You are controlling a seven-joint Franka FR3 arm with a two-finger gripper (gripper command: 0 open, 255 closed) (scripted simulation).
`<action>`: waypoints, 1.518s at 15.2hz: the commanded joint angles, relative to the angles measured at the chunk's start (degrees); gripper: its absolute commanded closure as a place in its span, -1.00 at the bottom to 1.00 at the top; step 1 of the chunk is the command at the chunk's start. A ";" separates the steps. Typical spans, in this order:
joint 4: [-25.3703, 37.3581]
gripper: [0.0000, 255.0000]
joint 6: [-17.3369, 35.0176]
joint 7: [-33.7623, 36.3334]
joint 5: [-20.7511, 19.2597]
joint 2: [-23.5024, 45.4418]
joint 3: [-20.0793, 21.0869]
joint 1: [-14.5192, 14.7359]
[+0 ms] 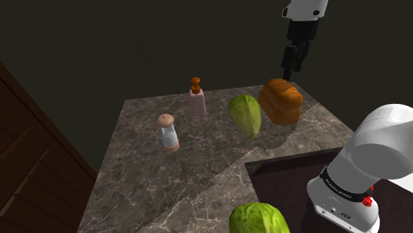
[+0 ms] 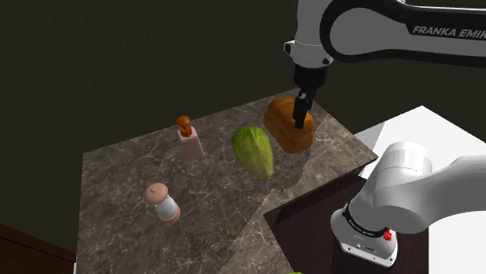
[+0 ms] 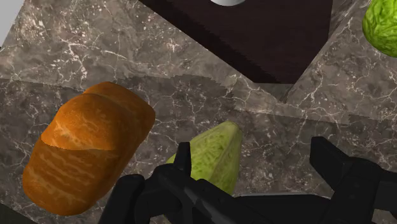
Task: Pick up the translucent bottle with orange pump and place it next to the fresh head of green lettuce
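Round green head (image 1: 259, 220) sits nearest, at the shoulder view's bottom edge, on the marble worktop (image 1: 198, 188). Further in is the shaker (image 1: 169, 132), upright, then the long lettuce (image 1: 245, 114) lying mid-worktop. Bottle (image 1: 196, 99), pinkish with an orange pump, stands upright near the far edge, near the lettuce but apart. Loaf (image 1: 280, 100) lies just beside the lettuce. Tool (image 1: 292, 71) hangs above the loaf, released, fingers spread on nothing.

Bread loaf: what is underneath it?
The loaf lies on the brown marbled counter. The patch of counter directly beneath it cannot be seen, since the loaf itself covers it.
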 commanded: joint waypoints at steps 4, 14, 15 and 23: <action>-0.09 -1.00 6.08 2.35 1.37 4.37 1.28 0.46; 4.99 -1.00 24.05 9.43 4.06 21.86 4.99 1.52; 5.94 -1.00 25.56 10.12 4.15 23.76 5.31 1.58; 16.21 -1.00 35.25 15.79 3.57 39.28 7.26 1.94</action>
